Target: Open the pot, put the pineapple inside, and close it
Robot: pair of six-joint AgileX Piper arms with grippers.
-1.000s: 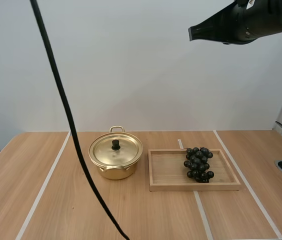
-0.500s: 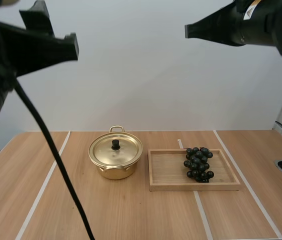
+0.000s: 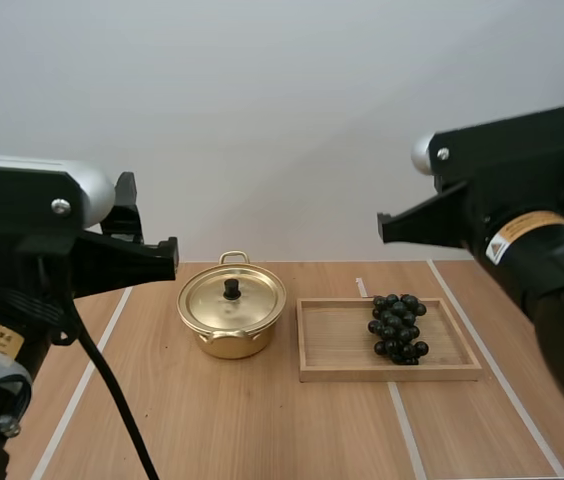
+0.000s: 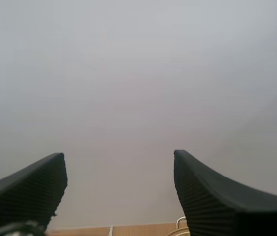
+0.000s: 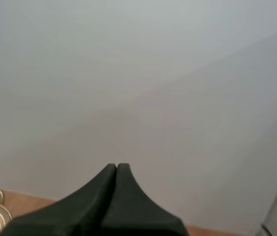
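one pot [image 3: 230, 345]; one lid [image 3: 247, 300]; one grape bunch [image 3: 395, 328]; one tray [image 3: 337, 340]

Soft, even light fills the high view; the pot lid [image 3: 250, 302] carries a mild sheen (brightest toward its rim), and a thin, faint shadow edges the wooden tray [image 3: 390, 374] at centre right.

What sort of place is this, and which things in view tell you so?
Probably a robotics test bench: a left arm and right arm over a tape-lined wooden table, with staged props, a gold lidded pot and grapes on a wooden tray.
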